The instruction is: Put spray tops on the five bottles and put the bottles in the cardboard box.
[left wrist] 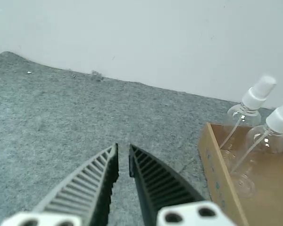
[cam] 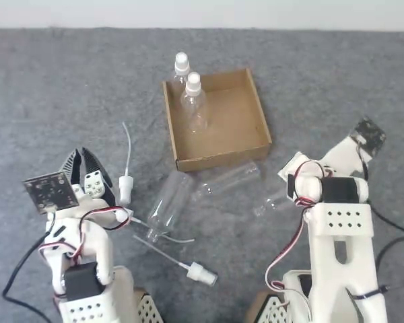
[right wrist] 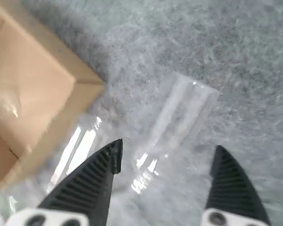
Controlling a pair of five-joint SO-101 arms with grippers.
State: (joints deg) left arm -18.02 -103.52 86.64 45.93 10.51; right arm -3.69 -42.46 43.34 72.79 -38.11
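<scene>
Two capped bottles (cam: 194, 101) stood in the box (cam: 222, 156), far-left corner; three bare bottles (cam: 168, 202) and loose tops (cam: 202, 272) lay on the mat (cam: 54, 81). The right gripper (right wrist: 169, 149) gaped over one; the left gripper (left wrist: 124, 151) was nearly closed, empty.

Grey carpet (cam: 67, 87) underfoot — plain white wall (left wrist: 146, 37) behind.

- We can read no text, number, label or sign on anything here
- We see faint bluish marks on the cardboard box (left wrist: 216, 175) wall, too small to read
</scene>
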